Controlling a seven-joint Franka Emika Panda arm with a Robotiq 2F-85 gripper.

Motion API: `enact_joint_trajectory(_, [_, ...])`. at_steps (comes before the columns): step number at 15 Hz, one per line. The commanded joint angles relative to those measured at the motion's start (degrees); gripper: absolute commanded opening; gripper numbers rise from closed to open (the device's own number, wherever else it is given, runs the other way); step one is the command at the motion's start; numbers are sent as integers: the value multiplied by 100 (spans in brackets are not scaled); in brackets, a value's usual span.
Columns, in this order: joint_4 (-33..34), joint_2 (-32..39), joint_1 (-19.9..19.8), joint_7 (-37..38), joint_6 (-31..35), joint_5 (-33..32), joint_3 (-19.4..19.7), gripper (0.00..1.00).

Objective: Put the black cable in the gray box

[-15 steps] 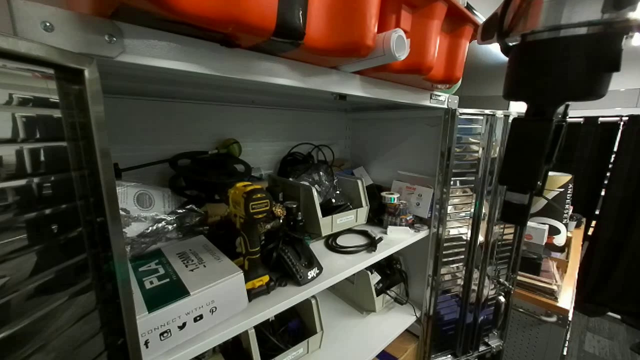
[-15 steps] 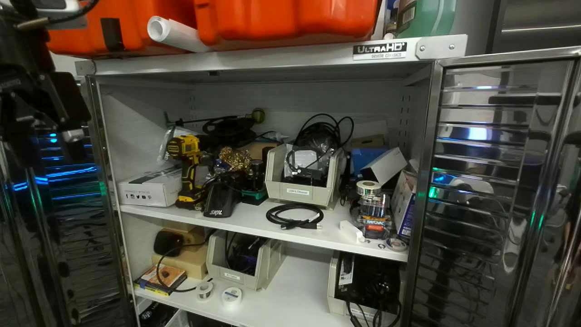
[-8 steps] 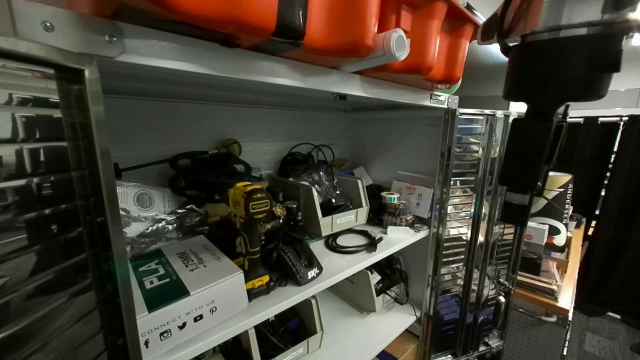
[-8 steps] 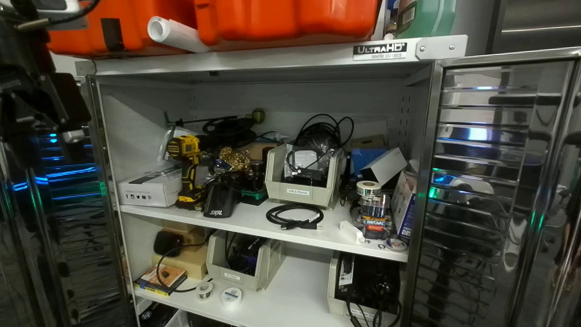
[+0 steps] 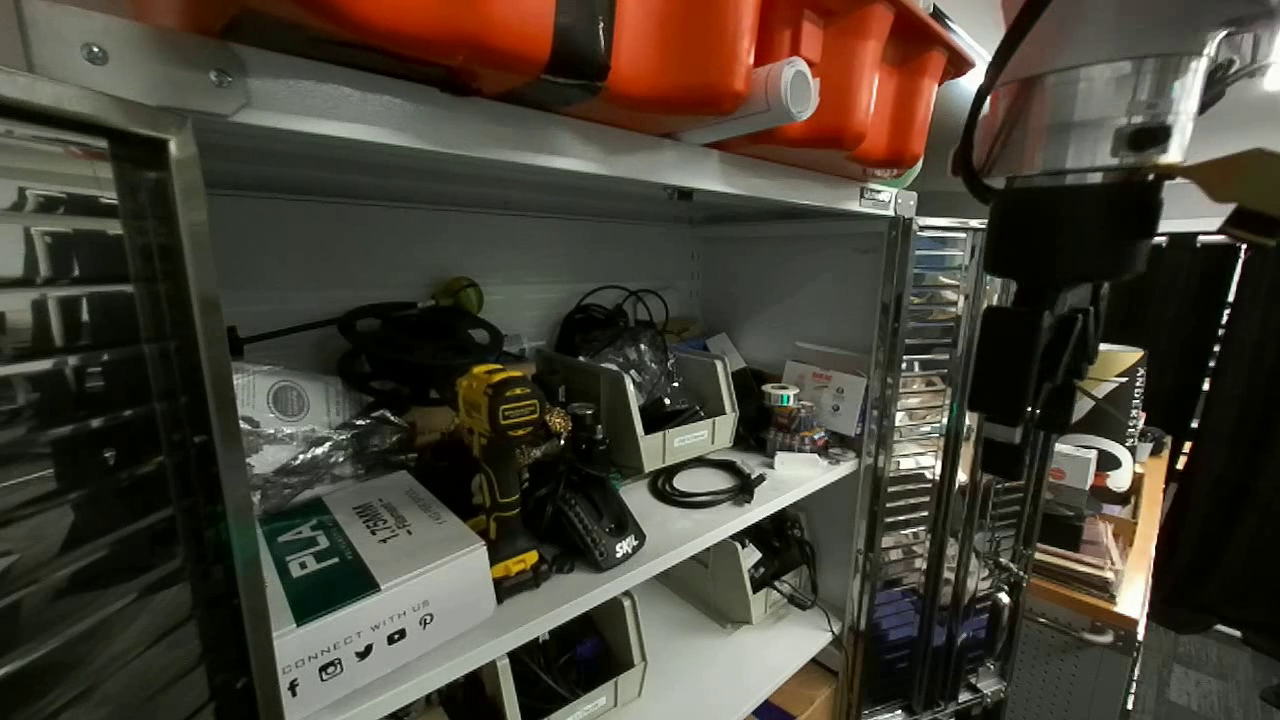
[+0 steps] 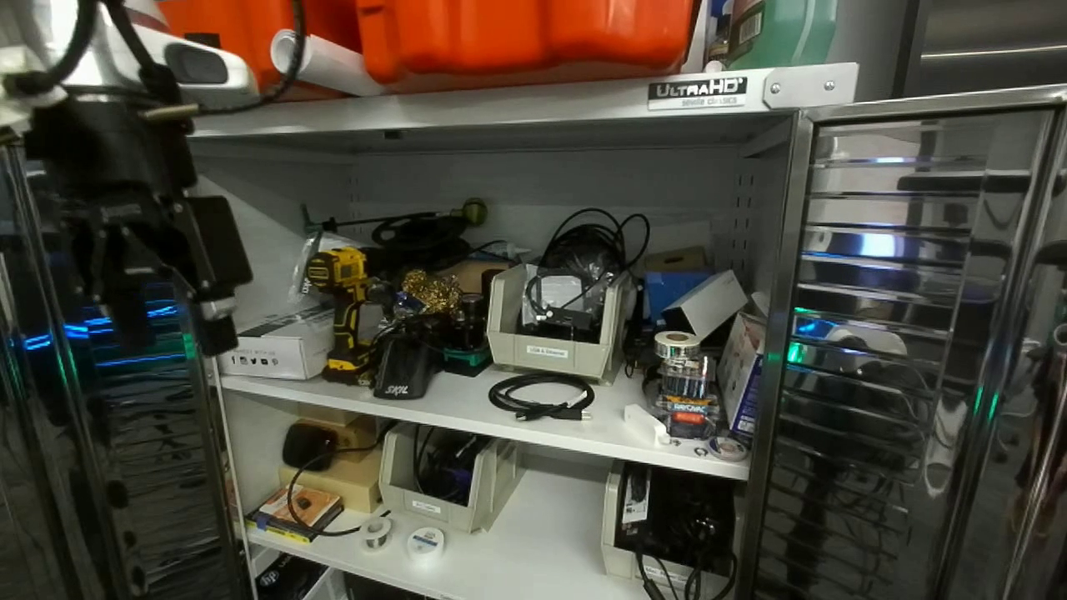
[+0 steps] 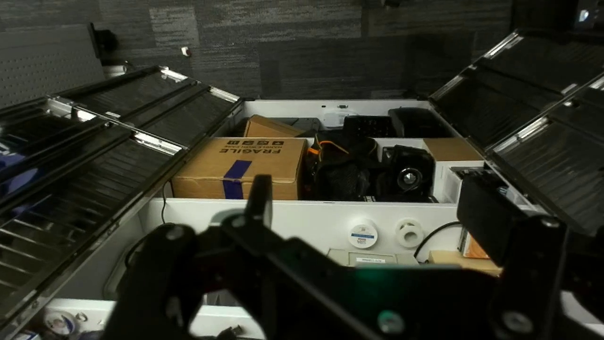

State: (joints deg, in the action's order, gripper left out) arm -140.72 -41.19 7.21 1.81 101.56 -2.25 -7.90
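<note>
The black cable (image 6: 552,411) lies coiled on the upper shelf's front part and also shows in an exterior view (image 5: 745,490). One plug end of it seems to show at the bottom of the wrist view (image 7: 231,332). A gray box (image 6: 546,353) with a label stands right behind the coil, filled with cables and a plastic bag; it also shows in an exterior view (image 5: 688,440). My gripper (image 6: 173,329) hangs pointing down outside the cabinet, in front of its drill side, apart from the cable. Its fingers are wide apart and empty in the wrist view (image 7: 370,200).
A yellow drill (image 6: 338,308), a black charger (image 6: 407,367) and a white PLA box (image 5: 370,550) stand beside the coil. Batteries (image 6: 688,400) sit on its other side. More gray bins (image 6: 429,504) stand on the lower shelf (image 6: 550,542). Open metal doors (image 6: 925,333) flank the cabinet.
The arm has moved toward the cabinet, leftward and lower in an exterior view and rightward and lower in an exterior view. The cable and the gray box have not moved.
</note>
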Motion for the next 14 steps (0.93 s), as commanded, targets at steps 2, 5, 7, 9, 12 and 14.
enact_joint_trajectory(2, [78,776,-275,-359,647,-70,506,100])
enact_joint_trajectory(5, [-22,1251,-492,-448,1430,-233,702,100])
enact_joint_trajectory(7, [-30,1611,-637,-383,1938,-398,760,100])
enact_joint_trajectory(9, [15,1977,-791,-286,2413,-610,775,100])
enact_joint_trajectory(12, [141,2503,-988,-113,3159,-843,792,100])
enact_joint_trajectory(14, [242,2843,-1096,26,3714,-936,810,100])
